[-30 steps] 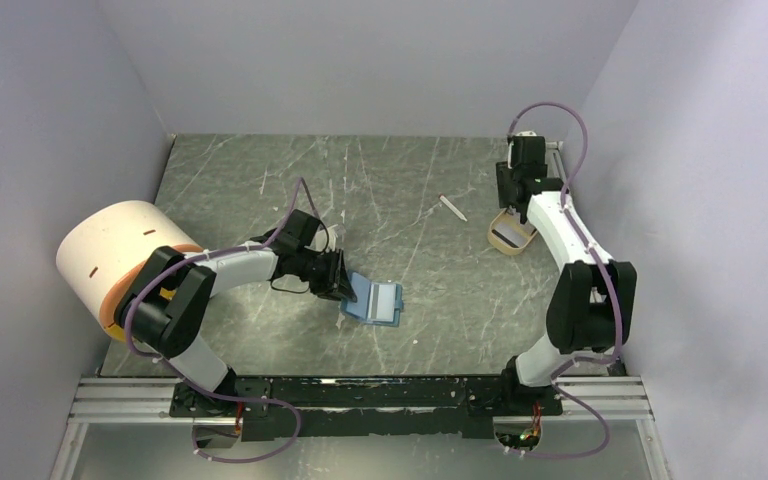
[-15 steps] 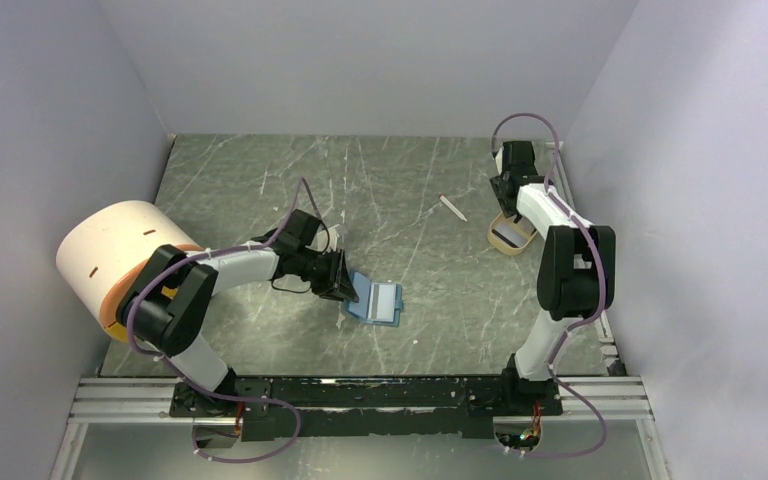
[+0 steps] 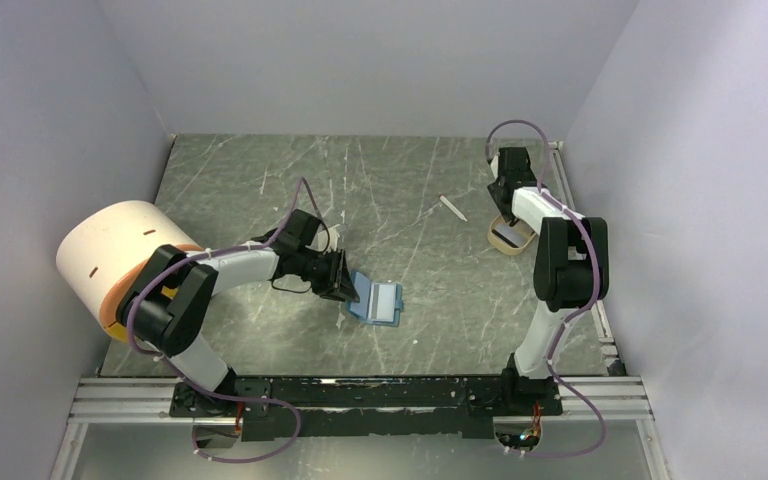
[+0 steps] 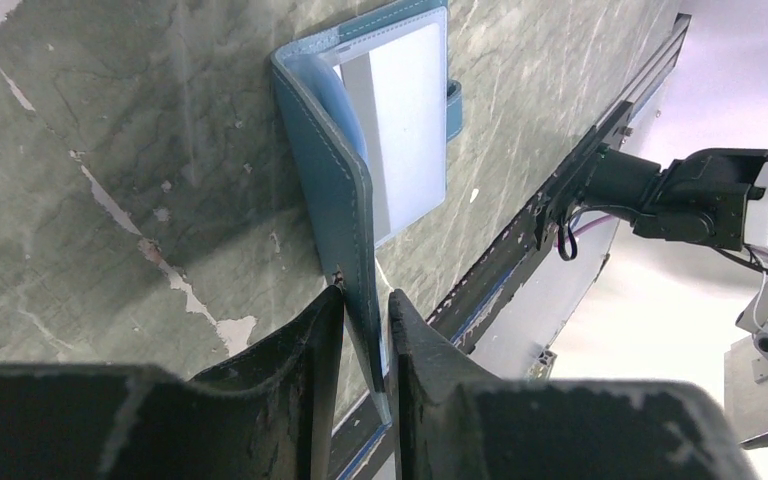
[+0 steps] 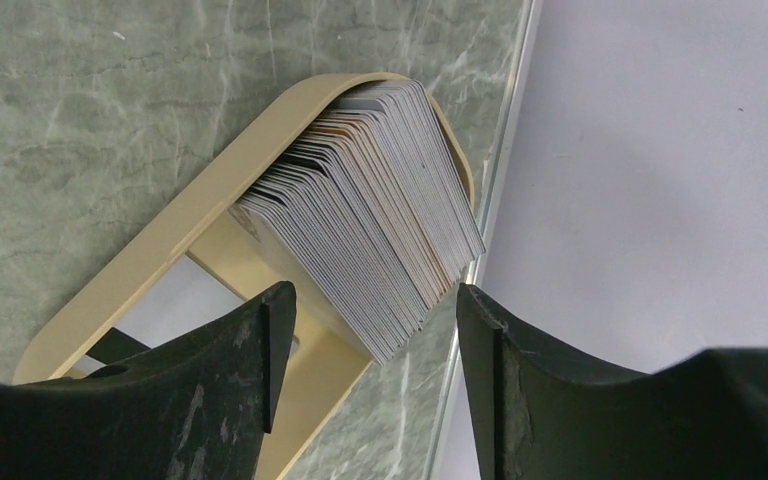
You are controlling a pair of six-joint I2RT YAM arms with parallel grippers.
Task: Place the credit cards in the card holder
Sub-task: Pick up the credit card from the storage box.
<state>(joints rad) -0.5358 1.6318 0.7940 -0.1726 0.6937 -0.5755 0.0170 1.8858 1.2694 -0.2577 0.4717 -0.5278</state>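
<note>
No legible text or markings

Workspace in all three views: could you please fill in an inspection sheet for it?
Surface: grey-green marbled table, scratched.
Job's things: card holder open on the table, one cover lifted; credit cards in a leaning stack in the tan tray.
Clutter: white stick; white cylinder at the left.
Grippers: left gripper shut on the card holder's lifted cover; right gripper open, jaws either side of the card stack.
Cables: purple cables looping along both arms.
Surroundings: pale walls; metal rail at the near edge.
</note>
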